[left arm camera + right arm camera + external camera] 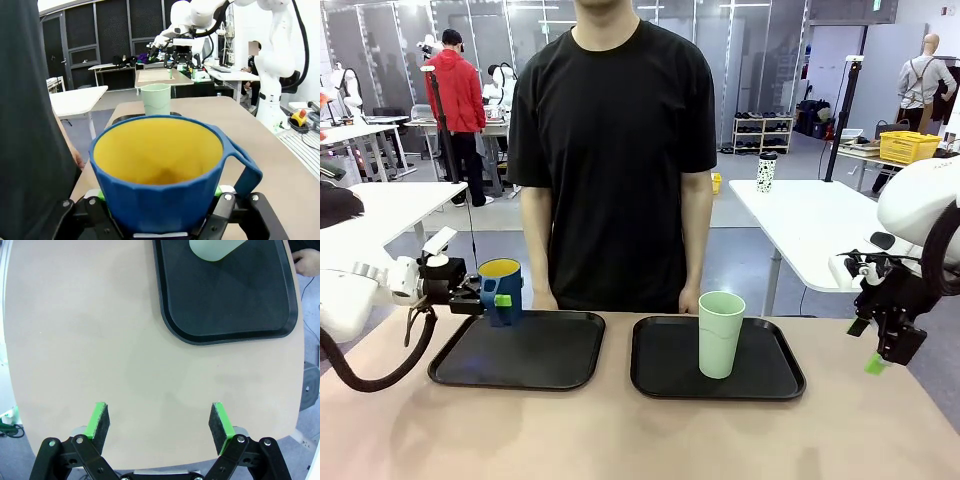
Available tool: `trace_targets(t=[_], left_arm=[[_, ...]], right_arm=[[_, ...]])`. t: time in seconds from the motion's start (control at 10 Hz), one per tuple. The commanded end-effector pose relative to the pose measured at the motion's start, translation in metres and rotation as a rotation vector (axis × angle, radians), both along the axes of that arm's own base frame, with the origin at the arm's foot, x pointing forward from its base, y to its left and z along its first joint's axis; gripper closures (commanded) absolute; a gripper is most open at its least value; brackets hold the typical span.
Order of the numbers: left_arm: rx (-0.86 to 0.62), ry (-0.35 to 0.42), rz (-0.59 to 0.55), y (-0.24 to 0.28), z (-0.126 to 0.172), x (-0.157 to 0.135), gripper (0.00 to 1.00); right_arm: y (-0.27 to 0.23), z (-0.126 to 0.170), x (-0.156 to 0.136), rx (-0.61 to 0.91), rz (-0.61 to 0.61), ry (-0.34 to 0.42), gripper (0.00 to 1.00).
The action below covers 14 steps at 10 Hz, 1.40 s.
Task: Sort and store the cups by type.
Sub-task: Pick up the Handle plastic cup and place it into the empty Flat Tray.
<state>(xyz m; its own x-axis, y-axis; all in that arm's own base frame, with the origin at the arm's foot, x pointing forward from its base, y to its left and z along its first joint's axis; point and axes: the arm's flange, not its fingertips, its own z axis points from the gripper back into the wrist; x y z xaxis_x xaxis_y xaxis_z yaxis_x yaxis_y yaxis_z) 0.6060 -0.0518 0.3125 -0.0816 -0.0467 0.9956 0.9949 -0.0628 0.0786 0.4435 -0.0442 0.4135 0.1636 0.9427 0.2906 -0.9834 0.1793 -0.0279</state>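
Between left gripper (492,298) pads — blue mug (501,291), clamped.

A: What colour is the mug (501,290) on the left?
B: Dark blue outside, yellow inside. The tumbler (721,333) on the right is pale mint green.
A: And the trays (560,368)?
B: Both black, on a beige table (640,440).

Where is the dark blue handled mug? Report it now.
Front view: the dark blue handled mug with a yellow inside sits clamped in the left end effector, above the left black tray's far-left corner.
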Motion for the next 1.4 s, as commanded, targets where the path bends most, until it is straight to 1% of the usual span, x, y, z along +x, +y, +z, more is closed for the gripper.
trace_targets(t=[0.0, 0.2, 0.4, 0.6, 0.8, 0.9, 1.1, 1.3], left_arm=[[-0.01, 0.01, 0.024, -0.005, 0.001, 0.01, 0.26], [0.003, -0.008, 0.016, -0.005, -0.004, 0.01, 0.26], [0.016, -0.019, 0.035, -0.001, -0.017, 0.014, 0.26], [0.003, -0.041, 0.029, 0.003, -0.031, 0.019, 0.26], [0.008, -0.036, 0.022, 0.003, -0.042, 0.024, 0.26], [0.013, -0.048, 0.026, 0.004, -0.049, 0.028, 0.26], [0.003, -0.032, 0.02, 0.005, -0.058, 0.031, 0.26], [-0.002, -0.042, -0.002, 0.008, -0.069, 0.036, 0.26]], right_arm=[[-0.001, 0.0, 0.0, -0.008, 0.004, -0.002, 0.0], [-0.001, 0.0, 0.0, -0.008, 0.004, -0.002, 0.0], [-0.001, 0.0, 0.0, -0.008, 0.004, -0.002, 0.0], [-0.001, 0.0, 0.0, -0.008, 0.004, -0.002, 0.0], [-0.001, 0.0, 0.0, -0.008, 0.004, -0.002, 0.0], [-0.001, 0.0, 0.0, -0.008, 0.004, -0.002, 0.0], [-0.001, 0.0, 0.0, -0.008, 0.004, -0.002, 0.0], [-0.001, 0.0, 0.0, -0.008, 0.004, -0.002, 0.0]])
